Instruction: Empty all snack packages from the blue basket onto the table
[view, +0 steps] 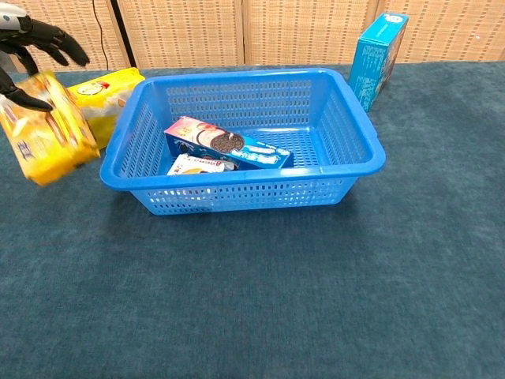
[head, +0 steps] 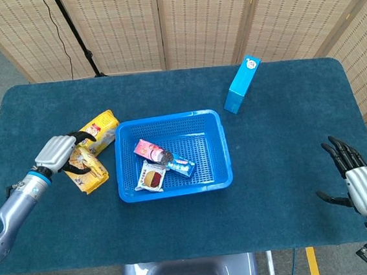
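The left hand (head: 58, 154) is over the table (head: 281, 134) just left of the blue basket (head: 214, 149), holding a yellow snack bag (head: 88, 174) from above. In the chest view its fingers (view: 61, 45) look to be spreading off the top, so the hold seems loose — I cannot tell whether the bag rests on the cloth yet. A second yellow bag (head: 102, 128) lies just beyond it, close to the basket's far left corner.

Two packages are left in the basket, both toward its left half: a long cookie box (head: 163, 159) lying slantwise, and a small flat packet (head: 151, 177) against its near long side. The box looks light and stiff, so it should lift cleanly if pinched across its narrow sides near the middle. The packet is probably soft and slick, flat against the mesh floor and close to the near wall — harder to get fingers under, easier once the box is gone.

The basket's walls leave room only from above. A tall blue carton (head: 241, 84) stands beyond the right corner, well apart. The right hand (head: 357, 182) hovers empty with fingers spread at the near right edge of the table, with plenty of bare cloth around it.
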Robot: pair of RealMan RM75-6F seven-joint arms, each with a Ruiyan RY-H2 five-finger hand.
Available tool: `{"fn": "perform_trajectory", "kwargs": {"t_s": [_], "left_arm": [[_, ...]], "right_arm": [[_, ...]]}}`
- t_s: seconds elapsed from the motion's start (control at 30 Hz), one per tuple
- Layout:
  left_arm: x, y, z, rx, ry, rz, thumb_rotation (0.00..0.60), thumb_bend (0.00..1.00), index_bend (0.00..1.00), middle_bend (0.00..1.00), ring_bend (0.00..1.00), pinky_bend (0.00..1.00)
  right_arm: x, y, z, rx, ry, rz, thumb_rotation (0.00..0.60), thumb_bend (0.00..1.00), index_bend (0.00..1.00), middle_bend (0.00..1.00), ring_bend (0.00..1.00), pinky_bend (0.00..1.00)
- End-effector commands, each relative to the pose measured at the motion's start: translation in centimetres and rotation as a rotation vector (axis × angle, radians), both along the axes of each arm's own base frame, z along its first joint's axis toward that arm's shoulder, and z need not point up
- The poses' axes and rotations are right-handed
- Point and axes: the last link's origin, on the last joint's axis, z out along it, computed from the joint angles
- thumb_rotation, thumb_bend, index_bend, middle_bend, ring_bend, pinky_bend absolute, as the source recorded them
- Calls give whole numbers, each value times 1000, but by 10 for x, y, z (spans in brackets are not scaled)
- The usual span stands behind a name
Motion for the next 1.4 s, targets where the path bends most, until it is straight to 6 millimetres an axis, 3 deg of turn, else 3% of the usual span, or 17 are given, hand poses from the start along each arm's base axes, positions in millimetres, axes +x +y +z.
{"fn": "perform_trajectory", "kwargs": {"t_s": [0.03, 0.2, 0.33, 0.7, 0.87, 1.07, 1.4], "left_arm": [[9, -12, 9, 17, -99, -81, 561, 0, 0, 0, 0, 0], [29, -17, 25, 45, -117, -174, 561, 0, 0, 0, 0, 0], [47, -17, 19, 20, -83, -203, 562, 0, 0, 0, 0, 0], [141, -2, -52, -59, 70, -357, 565, 0, 0, 0, 0, 0], [166, 7, -89, -60, 183, -379, 576, 0, 0, 0, 0, 0], [176, 10, -124, -72, 285, -368, 600, 0, 0, 0, 0, 0], [181, 12, -156, -89, 354, -370, 600, 0, 0, 0, 0, 0]], "right_arm": [[0, 0, 0, 0, 0, 1, 600, 0, 0, 0, 0, 100], [0, 0, 0, 4, -1, 2, 600, 0, 0, 0, 0, 99], [0, 0, 1, 7, -3, 1, 600, 0, 0, 0, 0, 99], [-3, -3, 3, 1, -9, -16, 600, 0, 0, 0, 0, 100], [-9, -6, 5, -3, -7, -37, 600, 0, 0, 0, 0, 99], [-11, -9, 5, -3, -5, -52, 600, 0, 0, 0, 0, 99], [-15, -12, 6, -7, -8, -73, 600, 0, 0, 0, 0, 99]]}}
